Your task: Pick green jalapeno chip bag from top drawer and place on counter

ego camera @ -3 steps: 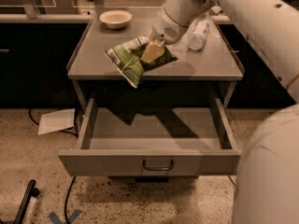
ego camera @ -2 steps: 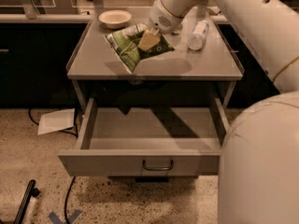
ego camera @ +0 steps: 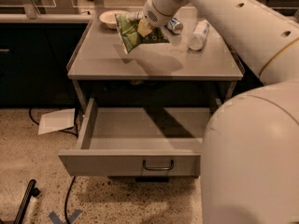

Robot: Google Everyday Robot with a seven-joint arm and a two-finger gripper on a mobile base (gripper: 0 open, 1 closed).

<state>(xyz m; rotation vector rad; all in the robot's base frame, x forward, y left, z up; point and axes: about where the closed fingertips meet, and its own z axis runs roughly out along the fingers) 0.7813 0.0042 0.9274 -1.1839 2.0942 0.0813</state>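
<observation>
The green jalapeno chip bag (ego camera: 133, 32), crinkled green and white, hangs in my gripper (ego camera: 144, 28) above the back-left part of the grey counter (ego camera: 112, 62). The gripper is shut on the bag's upper right part. The bag tilts with its lower corner pointing down toward the counter; it looks lifted clear of the surface. The top drawer (ego camera: 135, 161) stands pulled open below the counter, its inside bare, with a small dark bar handle (ego camera: 158, 166) on the front panel. My white arm fills the right side of the view.
A pale bowl (ego camera: 111, 17) sits at the counter's back left. A blue can (ego camera: 174, 25) lies behind the gripper and a clear plastic bottle (ego camera: 198, 34) lies at the back right. Dark side counters flank the table. A white sheet (ego camera: 57, 121) and cables lie on the floor at left.
The gripper has carried the chip bag up and toward the back of the counter, closer to the bowl. The drawer has stayed open.
</observation>
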